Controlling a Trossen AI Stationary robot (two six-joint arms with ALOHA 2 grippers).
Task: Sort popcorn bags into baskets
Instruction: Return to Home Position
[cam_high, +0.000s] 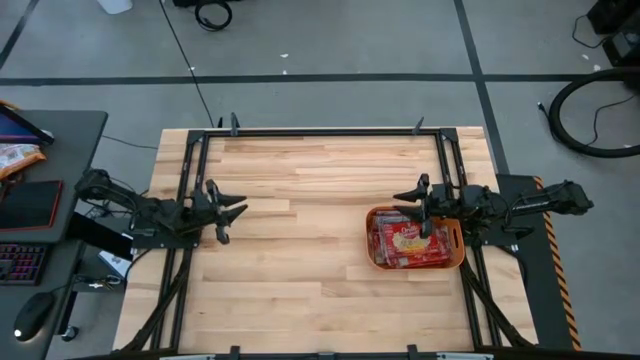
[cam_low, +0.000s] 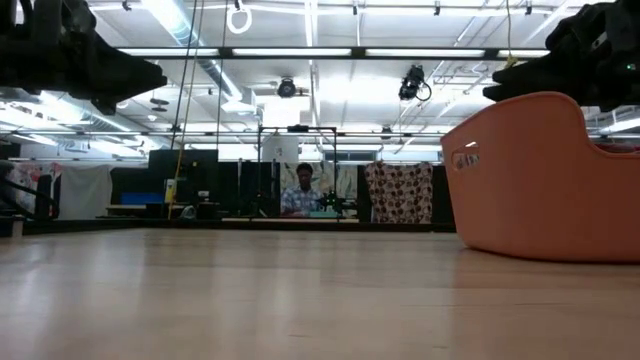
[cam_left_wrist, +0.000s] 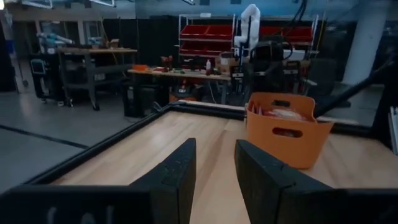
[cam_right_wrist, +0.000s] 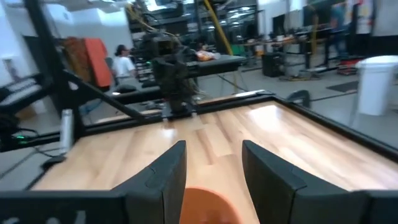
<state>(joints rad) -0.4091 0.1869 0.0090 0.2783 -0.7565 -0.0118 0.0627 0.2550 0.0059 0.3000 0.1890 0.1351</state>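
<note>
The orange tub (cam_high: 414, 241) stands on the table's right half, filled with several red popcorn bags (cam_high: 408, 244) with white label patches. It also shows in the low view (cam_low: 540, 180) and the left wrist view (cam_left_wrist: 287, 127). My right gripper (cam_high: 418, 207) hovers open over the tub's far left edge; its rim (cam_right_wrist: 208, 205) shows below the fingers in the right wrist view. My left gripper (cam_high: 232, 213) waits open above the bare wood at the table's left side, pointing toward the tub.
Bare wooden table top (cam_high: 310, 200) lies between the two arms. A black metal frame (cam_high: 330, 131) runs along the table's edges. A side desk with a keyboard and mouse (cam_high: 30, 270) stands off the left edge. A person (cam_low: 298, 195) sits far behind the table.
</note>
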